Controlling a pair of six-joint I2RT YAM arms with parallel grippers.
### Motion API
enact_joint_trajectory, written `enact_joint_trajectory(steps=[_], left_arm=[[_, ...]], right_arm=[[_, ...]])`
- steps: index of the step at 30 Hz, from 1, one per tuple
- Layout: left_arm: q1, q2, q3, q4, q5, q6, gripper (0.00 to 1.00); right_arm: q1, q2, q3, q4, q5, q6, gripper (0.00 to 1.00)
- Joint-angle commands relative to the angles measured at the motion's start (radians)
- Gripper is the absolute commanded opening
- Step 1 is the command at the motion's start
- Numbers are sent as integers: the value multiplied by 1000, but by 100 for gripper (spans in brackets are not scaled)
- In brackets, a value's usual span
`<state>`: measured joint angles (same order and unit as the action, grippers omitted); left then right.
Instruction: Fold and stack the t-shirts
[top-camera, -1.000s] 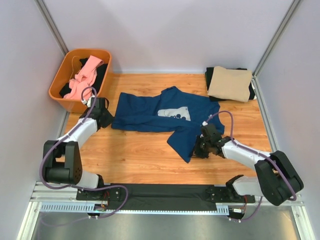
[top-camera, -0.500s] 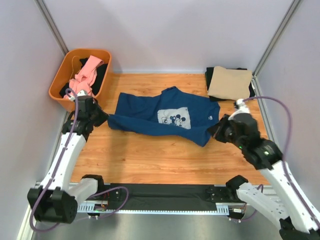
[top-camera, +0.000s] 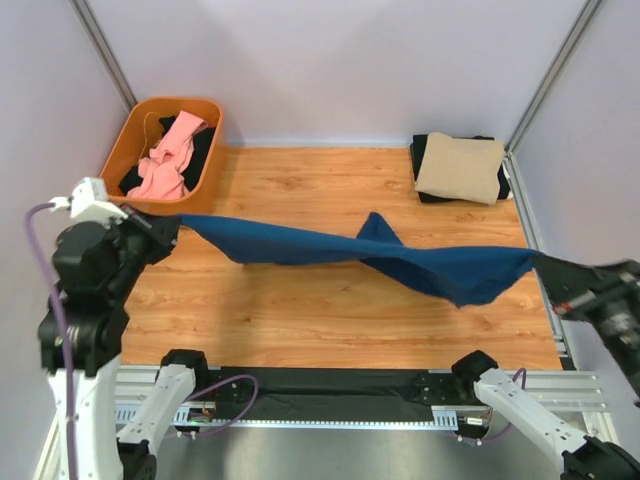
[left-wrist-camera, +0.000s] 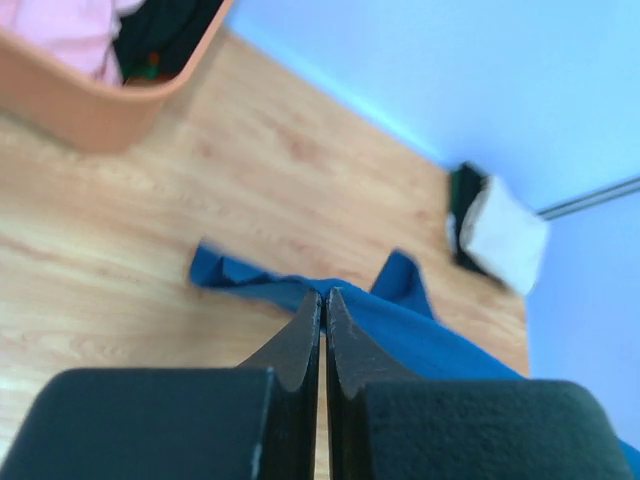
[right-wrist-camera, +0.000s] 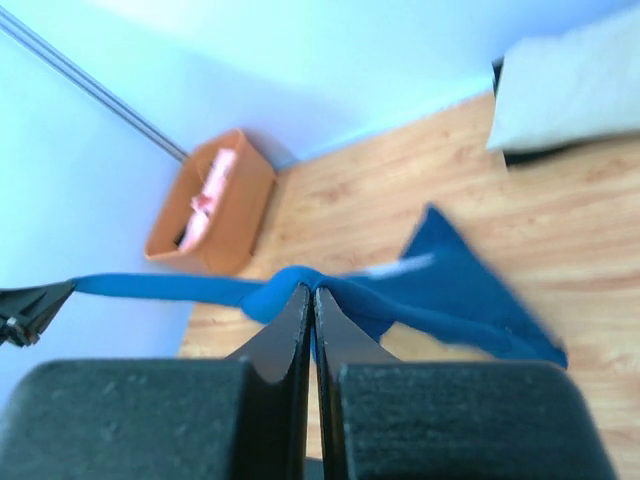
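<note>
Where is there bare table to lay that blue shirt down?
Bare wood runs between the orange basket and the tan-and-black stack, and along the near edge, on this side of the navy shirt stretched between the left gripper and right gripper. The far corners are crowded.

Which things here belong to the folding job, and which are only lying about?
Job: navy t-shirt, tan t-shirt, black t-shirt beneath it, pink t-shirt, left end effector, right end effector.
Lying about: orange basket.

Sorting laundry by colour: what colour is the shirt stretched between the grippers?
The t-shirt is navy blue, clearest in the top external view.
</note>
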<state>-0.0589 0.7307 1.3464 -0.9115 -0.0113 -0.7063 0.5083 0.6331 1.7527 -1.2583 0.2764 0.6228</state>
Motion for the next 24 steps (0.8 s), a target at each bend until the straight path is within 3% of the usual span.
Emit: enact_joint_trajectory(steps=[1,6,9,11,14,19,22,24], left_arm=[[2,-72,169,-79,5,65,0],[2,-53,463,-96,31,113,0],[2,38,650,-108,21,154,0],[2,134,777,-119,20,180,0],[2,270,858,-130,13,173,0],[2,425,838,-124,-26,160,0],[4,524,745,-103,-62,156,0],[14,590,613,-32,-78,156,0]], right_arm=[[4,-24,155,-85,52,-79,0],[4,82,456,-148,128,-173,0],[6,181,591,-135,193,-250,0],[15,255,623,-89,237,-316,0],[120,327,541,93,434,-418,0],[208,500,420,351,662,-650,0],[69,652,409,389,531,-621,0],[-97,736,390,392,330,-507,0]])
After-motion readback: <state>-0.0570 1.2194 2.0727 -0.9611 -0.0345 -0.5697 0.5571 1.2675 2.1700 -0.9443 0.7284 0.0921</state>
